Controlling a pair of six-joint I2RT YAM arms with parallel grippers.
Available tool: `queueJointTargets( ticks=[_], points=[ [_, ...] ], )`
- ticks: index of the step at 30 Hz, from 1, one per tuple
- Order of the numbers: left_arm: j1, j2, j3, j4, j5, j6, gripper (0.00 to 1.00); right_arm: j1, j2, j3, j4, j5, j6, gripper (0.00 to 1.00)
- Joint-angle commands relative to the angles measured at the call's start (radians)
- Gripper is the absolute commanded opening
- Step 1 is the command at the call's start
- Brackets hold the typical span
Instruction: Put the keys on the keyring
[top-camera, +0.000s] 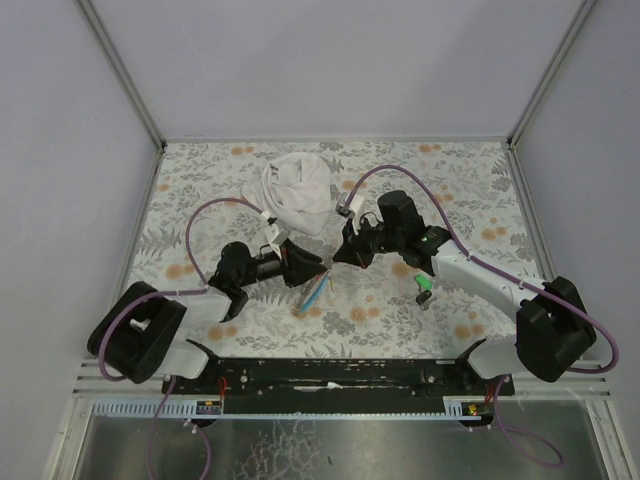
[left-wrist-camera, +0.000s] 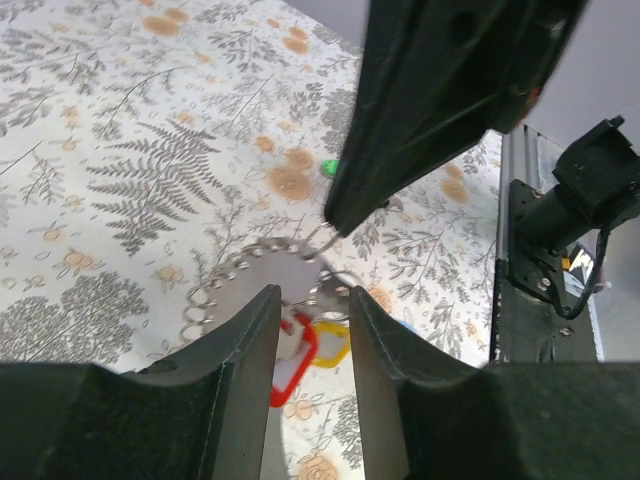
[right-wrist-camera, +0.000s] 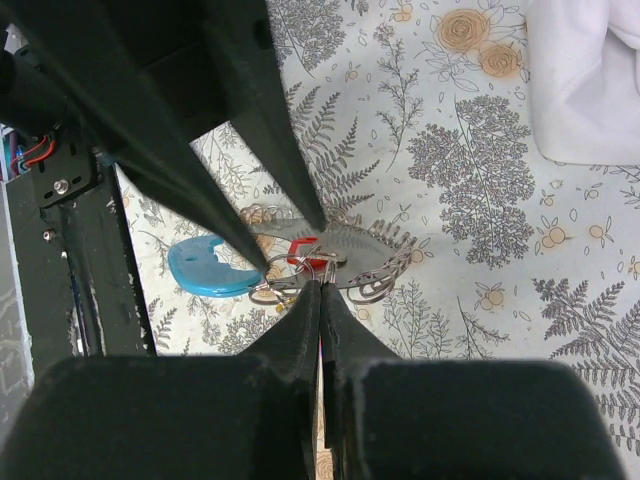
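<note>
The keyring (right-wrist-camera: 290, 290), a thin metal ring on a grey strap (right-wrist-camera: 365, 248) with a light-blue piece (right-wrist-camera: 205, 268), hangs pinched in my shut right gripper (right-wrist-camera: 320, 285). My left gripper (left-wrist-camera: 312, 295) faces it with jaws apart, one fingertip (right-wrist-camera: 256, 264) beside the ring and the other above the strap. A red key head (left-wrist-camera: 298, 362) and a yellow key head (left-wrist-camera: 335, 342) show through the gap between the left fingers, the red one against the left finger. A green key (top-camera: 424, 290) lies on the table right of both grippers. From above, the left gripper (top-camera: 320, 268) and right gripper (top-camera: 340, 256) meet at mid-table.
A crumpled white cloth (top-camera: 298, 190) lies behind the grippers. The floral tablecloth (top-camera: 450, 180) covers the table, with grey walls on three sides. The black base rail (top-camera: 340, 372) runs along the near edge. The right arm's purple cable (top-camera: 400, 172) arches over that arm.
</note>
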Motion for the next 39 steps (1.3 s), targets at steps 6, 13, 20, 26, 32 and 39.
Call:
queueJointTargets(
  ticks=[6,13,20,26,32,39],
  points=[
    [0.073,0.16,0.056,0.222,0.189,-0.037,0.36,0.011,-0.016,0.015,0.06,-0.071,-0.031,0.0],
    [0.073,0.166,0.092,0.172,0.234,0.012,0.36,0.014,-0.011,0.018,0.056,-0.099,-0.046,0.0],
    [0.074,0.181,0.106,0.174,0.274,0.007,0.36,0.019,-0.011,0.02,0.057,-0.114,-0.051,0.0],
    [0.073,0.195,0.118,0.175,0.29,0.001,0.31,0.028,-0.005,0.026,0.055,-0.131,-0.056,0.0],
    [0.073,0.202,0.123,0.196,0.313,-0.015,0.32,0.037,0.001,0.031,0.039,-0.148,-0.072,0.0],
    [0.072,0.198,0.117,0.208,0.34,-0.026,0.16,0.037,-0.004,0.03,0.036,-0.13,-0.078,0.0]
  ],
)
